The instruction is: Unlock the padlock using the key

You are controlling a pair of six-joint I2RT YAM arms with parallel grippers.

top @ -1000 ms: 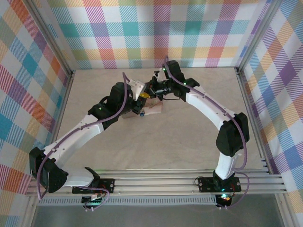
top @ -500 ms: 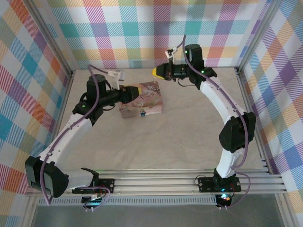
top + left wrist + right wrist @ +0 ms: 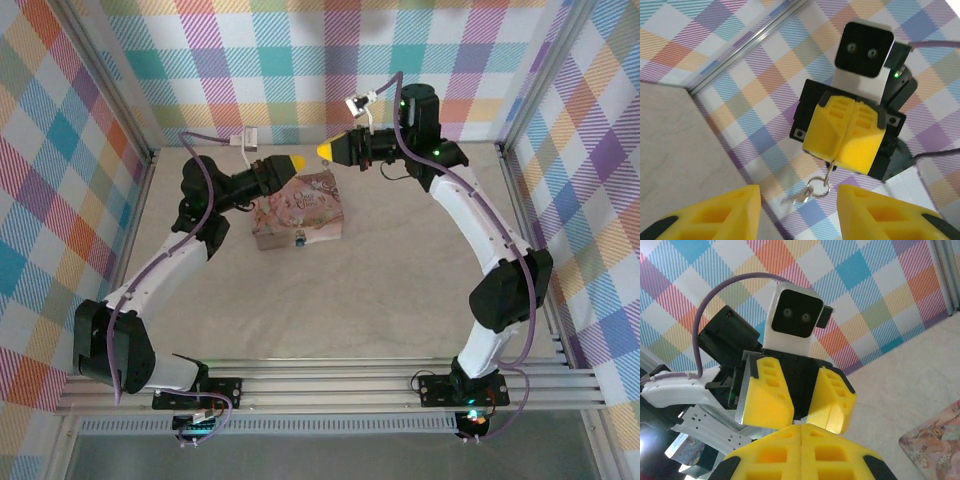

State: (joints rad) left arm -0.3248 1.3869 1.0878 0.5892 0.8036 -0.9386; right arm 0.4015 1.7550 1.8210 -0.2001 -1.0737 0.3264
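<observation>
Both grippers are lifted above the table's back and face each other tip to tip. My right gripper (image 3: 327, 150) (image 3: 801, 437) is shut, and its yellow pads pinch a thin metal key (image 3: 829, 172). A small ring (image 3: 818, 188) hangs from that key with a second pale key (image 3: 796, 198) dangling on it. My left gripper (image 3: 296, 160) (image 3: 798, 192) is open, its fingertips still short of the dangling key. The tiny blue padlock (image 3: 299, 240) sits at the front edge of the pink box (image 3: 300, 212), below both grippers.
The pink picture-printed box lies on the beige table (image 3: 330, 300) near the back, and its corner (image 3: 935, 445) is in the right wrist view. Checked walls (image 3: 300, 60) enclose the back and sides. An aluminium rail (image 3: 350, 385) carries the arm bases at the front.
Both grippers have risen off the pink box towards the back wall. The left gripper has opened and swung up to face the right one, which stays shut on the key.
</observation>
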